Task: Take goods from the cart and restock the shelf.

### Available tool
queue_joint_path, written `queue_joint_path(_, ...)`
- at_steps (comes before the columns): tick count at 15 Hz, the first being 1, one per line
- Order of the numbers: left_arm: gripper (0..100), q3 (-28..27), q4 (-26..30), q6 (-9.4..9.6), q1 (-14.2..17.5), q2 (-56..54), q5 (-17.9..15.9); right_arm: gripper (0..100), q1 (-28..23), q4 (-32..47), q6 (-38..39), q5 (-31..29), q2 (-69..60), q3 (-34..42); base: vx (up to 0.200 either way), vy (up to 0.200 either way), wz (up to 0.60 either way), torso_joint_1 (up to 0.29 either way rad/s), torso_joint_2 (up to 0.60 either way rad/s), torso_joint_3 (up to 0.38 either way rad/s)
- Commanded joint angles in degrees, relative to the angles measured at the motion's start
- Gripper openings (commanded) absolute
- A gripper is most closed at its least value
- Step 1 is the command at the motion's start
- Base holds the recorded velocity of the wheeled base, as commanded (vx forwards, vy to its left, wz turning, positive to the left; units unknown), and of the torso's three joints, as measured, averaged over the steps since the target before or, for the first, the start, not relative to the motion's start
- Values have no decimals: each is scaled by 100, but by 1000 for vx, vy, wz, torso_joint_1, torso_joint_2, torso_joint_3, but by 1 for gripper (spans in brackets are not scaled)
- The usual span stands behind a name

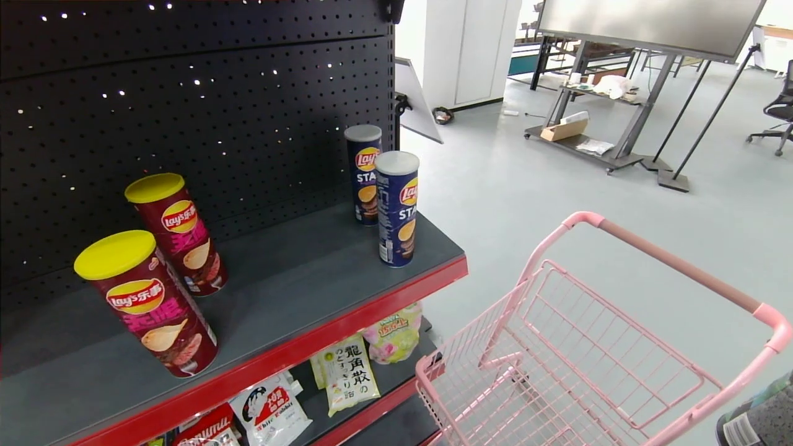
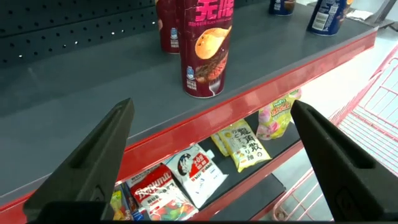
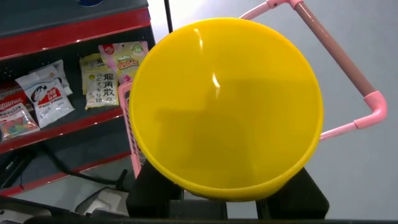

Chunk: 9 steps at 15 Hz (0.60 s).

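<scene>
**Restock run: one can in the right hand, four up on the shelf**

The right hand [image 3: 227, 202] is clamped on a yellow-lidded chip can [image 3: 227, 106]. The wrist view looks straight down on the lid, so most of the fingers are hidden (just dark bits poking out from under it). That can hangs over a corner of the pink cart [image 1: 675, 263], with the shelf [image 1: 297, 272] off to one side.

The left hand [image 2: 212, 107] is spread wide with nothing between the fingers. It hangs in front of the shelf's red front edge, near the front red can [image 1: 148, 303].

What's on the shelf, all standing upright:
- The front red can sits close to the edge on the robot's left. The back red can [image 1: 176, 232] is behind it, nearer the pegboard [image 1: 217, 93]. Both have yellow lids.
- At the right end, the front blue can [image 1: 396, 207] is near the edge. The back blue can [image 1: 364, 173] is just behind it, up by the pegboard (grey lids on both).
- The two pairs are well apart, with bare shelf between them.

On the lower shelf [image 1: 396, 387] there's a row of snack bags [image 1: 353, 375], propped up facing out.
</scene>
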Motion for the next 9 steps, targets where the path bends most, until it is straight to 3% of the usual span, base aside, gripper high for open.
queue_joint_path(1, 100, 2, -3, -1, 2, -3, 5, 0, 5, -1, -1, 2, 36, 26, 0, 0, 600, -7, 2, -2)
queue_joint_path(9, 100, -6, -3, -1, 2, -3, 5, 0, 5, -10, -1, 2, -184, 272, 0, 0, 600, 4, 2, 2)
